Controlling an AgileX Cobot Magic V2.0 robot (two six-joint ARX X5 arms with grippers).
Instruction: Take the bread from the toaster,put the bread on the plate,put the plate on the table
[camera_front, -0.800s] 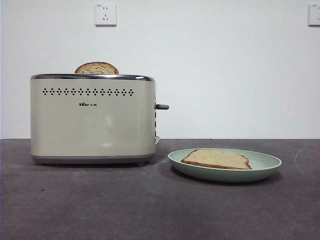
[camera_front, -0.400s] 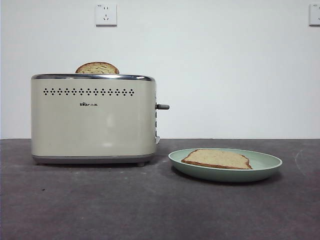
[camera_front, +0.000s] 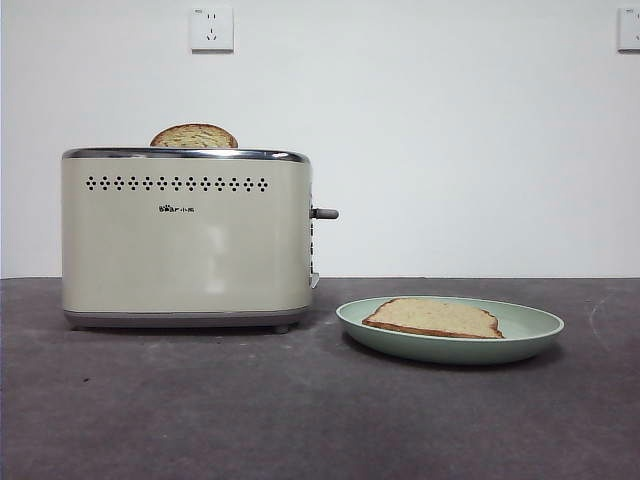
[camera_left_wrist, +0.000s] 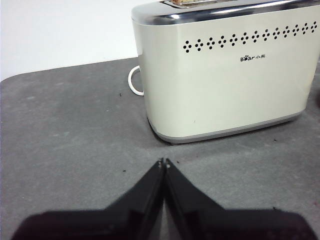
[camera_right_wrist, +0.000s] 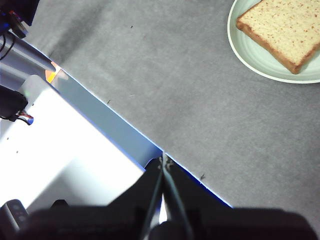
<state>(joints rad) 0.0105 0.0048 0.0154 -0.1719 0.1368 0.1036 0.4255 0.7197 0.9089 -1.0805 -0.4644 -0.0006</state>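
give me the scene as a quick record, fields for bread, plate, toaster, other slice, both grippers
bread: pale slice lying flat in the plate
plate: sage-green, resting on the table, beside the toaster's lever side, apart from it
toaster: cream, chrome-trimmed, upright on the table
other slice: darker speckled slice poking up from the toaster slot
left gripper: shut, empty, low over the table facing the toaster
right gripper: shut, empty, above the table edge, away from the plate
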